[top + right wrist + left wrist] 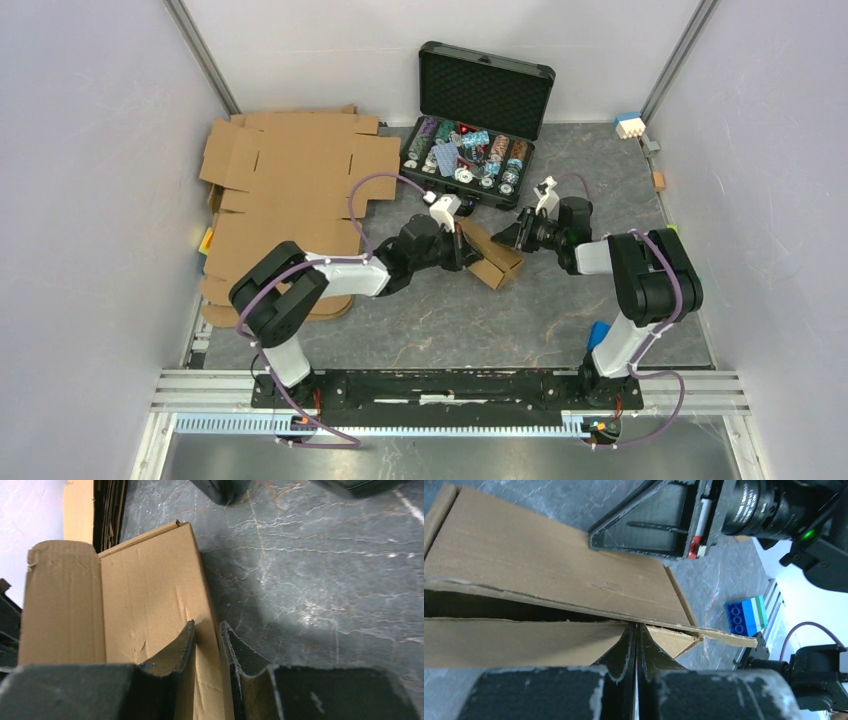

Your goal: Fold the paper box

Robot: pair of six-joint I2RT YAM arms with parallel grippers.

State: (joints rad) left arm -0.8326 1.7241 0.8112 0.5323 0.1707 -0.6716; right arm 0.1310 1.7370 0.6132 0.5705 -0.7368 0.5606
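Note:
The paper box is a small brown carton lying tilted on the grey tabletop between both arms. My left gripper is at its left end. In the left wrist view the gripper is shut, its tips pressed into the seam where two layers of the paper box meet. My right gripper reaches the box's far right end. In the right wrist view the gripper has narrow jaws either side of the edge of the paper box, one finger over the panel and one past it.
Big flat cardboard sheets lie at the left. An open black case of chips stands just behind the box. A blue brick sits by the right arm's base, and a white and blue block sits at the back right corner.

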